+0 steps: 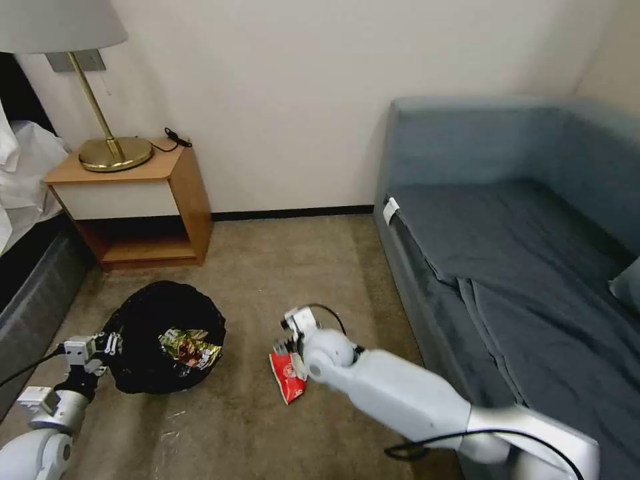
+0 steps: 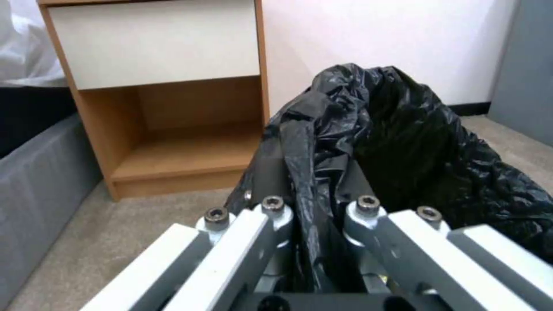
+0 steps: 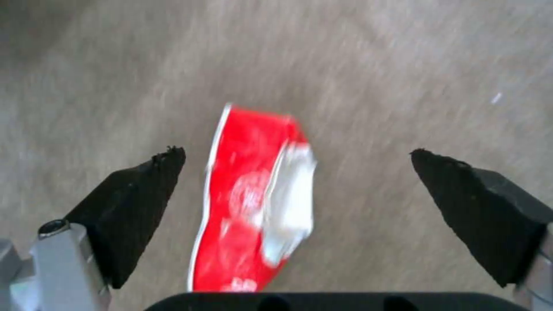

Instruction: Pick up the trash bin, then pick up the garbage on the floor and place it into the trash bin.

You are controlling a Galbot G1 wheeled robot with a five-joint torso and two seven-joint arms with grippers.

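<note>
Right end effector [image 3: 297, 155] spread wide, poised over one red snack packet [image 3: 253, 203] on the carpet, arm reaching forward and down. Left end effector [image 2: 314, 203] clamped on the rim of one trash bin [image 1: 167, 337] holding one yellow-brown wrapper [image 1: 190, 347]. Packet's writing unreadable.

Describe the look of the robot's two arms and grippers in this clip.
Both arms have smooth light grey-white shells with black cables. The right gripper has two black wedge-shaped fingertips on silver mounts. The left gripper has pale grey bar linkages with silver hex-socket bolts and dark fingers.
</note>
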